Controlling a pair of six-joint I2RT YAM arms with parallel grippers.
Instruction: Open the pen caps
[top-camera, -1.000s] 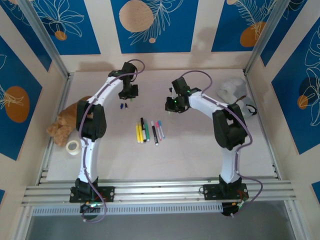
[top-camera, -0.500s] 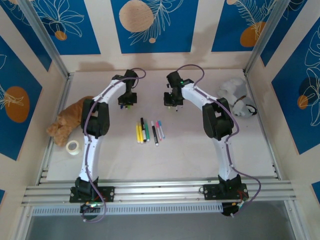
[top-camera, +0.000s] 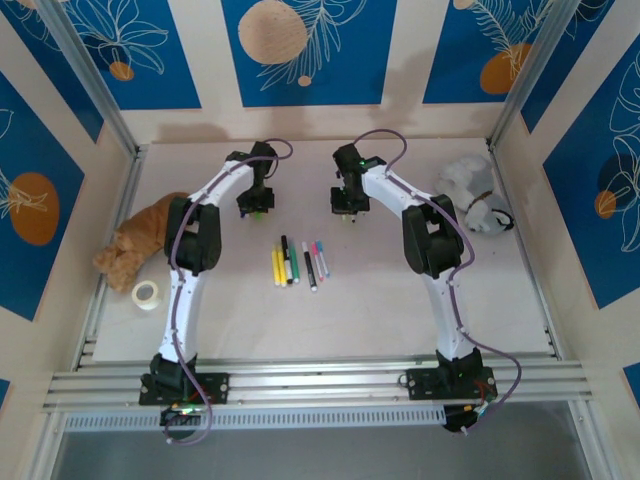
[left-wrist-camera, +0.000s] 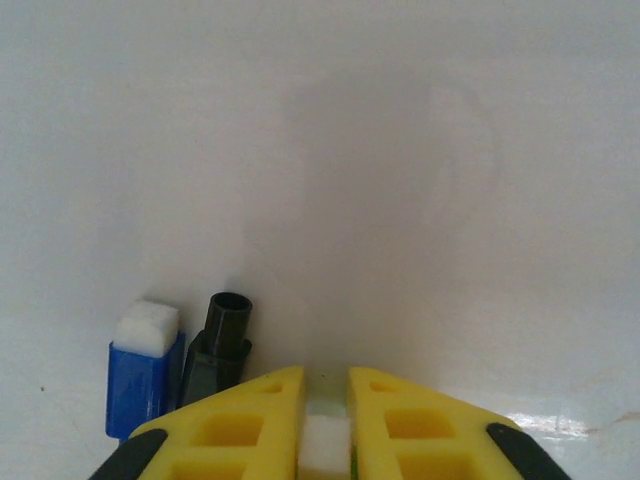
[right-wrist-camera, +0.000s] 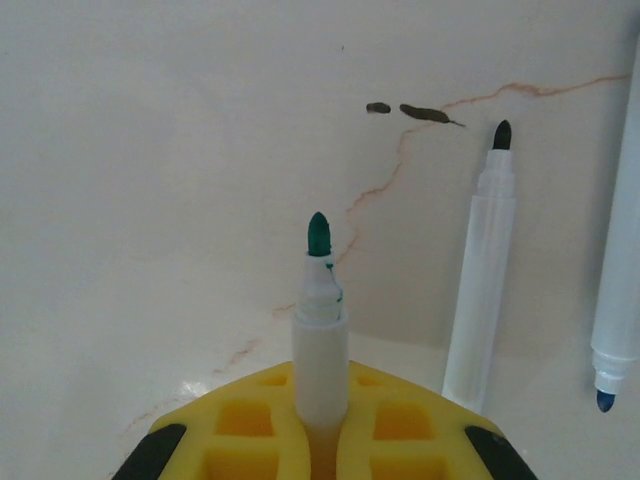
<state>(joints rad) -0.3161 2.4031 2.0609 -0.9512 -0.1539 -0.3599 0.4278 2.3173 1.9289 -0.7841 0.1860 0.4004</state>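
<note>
My left gripper (left-wrist-camera: 326, 375) sits low over the table with a green pen cap (left-wrist-camera: 325, 440), white end up, wedged between its yellow fingers. Just left of it lie a blue pen cap (left-wrist-camera: 145, 385) and a black pen cap (left-wrist-camera: 222, 345). My right gripper (right-wrist-camera: 320, 375) is shut on an uncapped green pen (right-wrist-camera: 320, 330), tip pointing away. Beside that pen lie an uncapped black-tipped pen (right-wrist-camera: 482, 290) and a blue-tipped one (right-wrist-camera: 618, 250). From above, the left gripper (top-camera: 256, 208) and the right gripper (top-camera: 346, 208) are both at the far middle of the table.
A row of several capped pens (top-camera: 300, 265) lies mid-table, nearer than both grippers. An orange plush toy (top-camera: 135, 240) and a tape roll (top-camera: 146, 294) sit at the left edge. A grey-white plush (top-camera: 470, 185) is at the far right. Brown stains (right-wrist-camera: 420, 112) mark the tabletop.
The left gripper came down over the spot where the loose caps lie. The right arm lowered its gripper a little at the far middle, still holding the green pen.
</note>
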